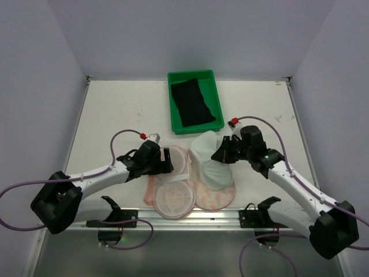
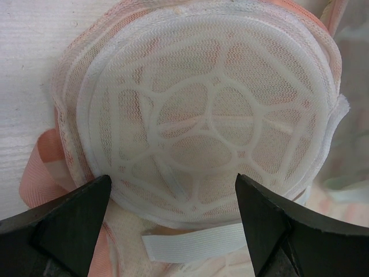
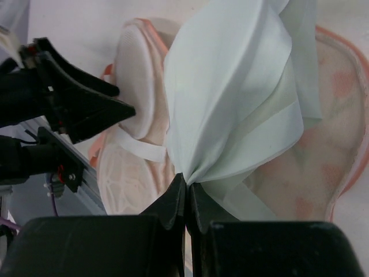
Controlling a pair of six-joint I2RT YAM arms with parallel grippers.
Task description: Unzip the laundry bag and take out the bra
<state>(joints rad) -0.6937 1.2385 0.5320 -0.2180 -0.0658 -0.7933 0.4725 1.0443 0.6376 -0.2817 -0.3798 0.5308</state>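
We saw the white counter point(image 1: 115, 109) carrying the laundry bag point(image 1: 216, 198), which lay unzipped and spread open near the front edge, between the two arms. Behind it sat the green tray point(image 1: 214, 95) with a black cloth point(image 1: 192, 104) inside. The pale bra point(image 3: 230, 86) stood up over the bag's right lobe, pinched in the closed right tool point(image 3: 187, 184). The left tool point(image 2: 173, 190) gaped wide, straddling the bag's domed mesh left lobe.

One laundry bag point(image 1: 173, 199), one bra point(image 1: 206, 149), one tray point(image 1: 170, 101), one cloth point(image 1: 193, 104)
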